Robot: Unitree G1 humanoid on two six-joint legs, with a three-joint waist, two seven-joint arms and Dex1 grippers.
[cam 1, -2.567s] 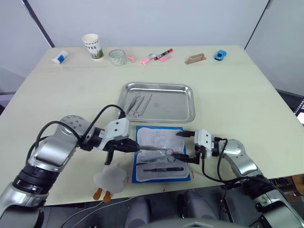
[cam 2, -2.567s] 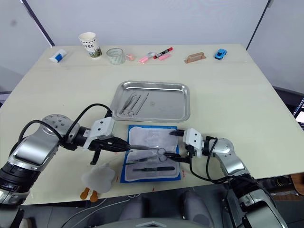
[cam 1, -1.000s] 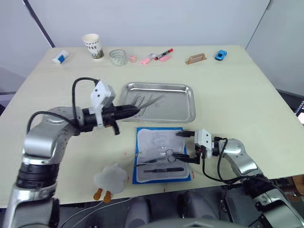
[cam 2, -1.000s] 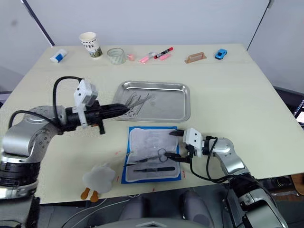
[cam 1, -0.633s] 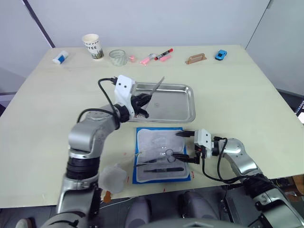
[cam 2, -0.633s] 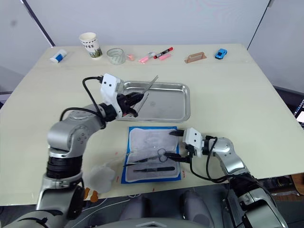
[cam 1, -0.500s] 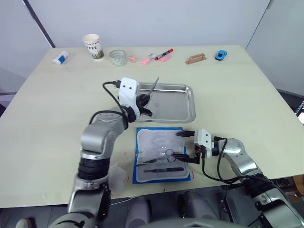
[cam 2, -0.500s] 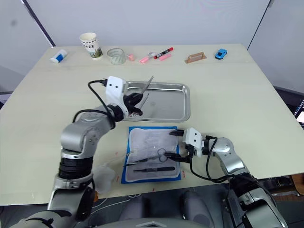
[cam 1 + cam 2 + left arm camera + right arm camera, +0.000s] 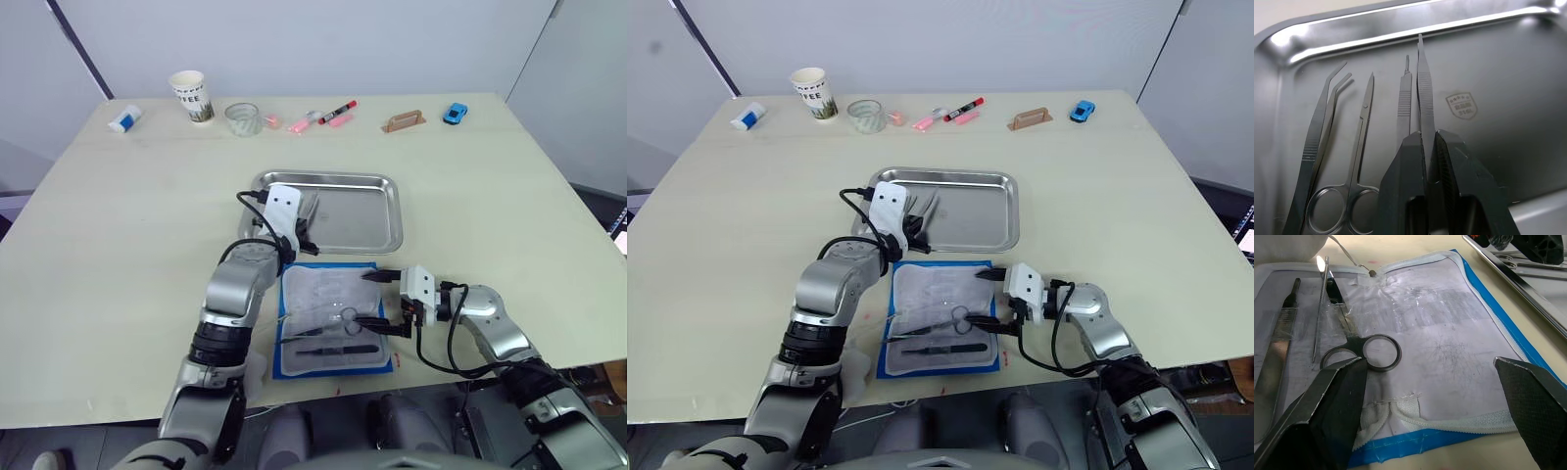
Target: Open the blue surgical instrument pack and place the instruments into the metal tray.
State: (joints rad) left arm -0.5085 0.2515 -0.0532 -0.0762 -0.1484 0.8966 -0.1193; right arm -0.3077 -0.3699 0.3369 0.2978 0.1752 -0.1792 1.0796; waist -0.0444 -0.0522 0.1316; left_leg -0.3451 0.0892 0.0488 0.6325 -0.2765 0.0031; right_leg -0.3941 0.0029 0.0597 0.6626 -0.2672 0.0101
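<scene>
Left gripper [image 9: 1427, 147] has its black fingers clamped on a slim silver tweezer-like instrument [image 9: 1423, 93], held low over the left end of our shiny stainless-steel rectangular tray [image 9: 382, 235]; tray sits mid-table, its near rim just beyond the pack; in the tray already: bent silver forceps [image 9: 1317, 137], ring-handled silver scissors [image 9: 1359, 147], a thin straight silver handle [image 9: 1404, 105], lying side by side near the left wall.

Right gripper [image 9: 1430, 391] has its fingers spread wide, resting at the right edge of the bright blue fabric instrument pack [image 9: 333, 318]; pack lies open flat, pale lining up, close to the table's near edge; left in it: ring-handled silver clamp or scissors [image 9: 1359, 352], a thin silver probe [image 9: 1320, 308], a flat dark-tipped silver handle [image 9: 1276, 347].

We judge this as the release step, with three pieces to go.

Risks from here:
- held piece sits right beside the straight handle; dropping it tilted could cross or stack the two, or knock the row askew;
- opening too high could bounce it against the rim;
- remaining tools appear to sit under clear retaining strips; pulling one could drag the pack toward the near table edge if our right gripper isn't pinning it.
</scene>
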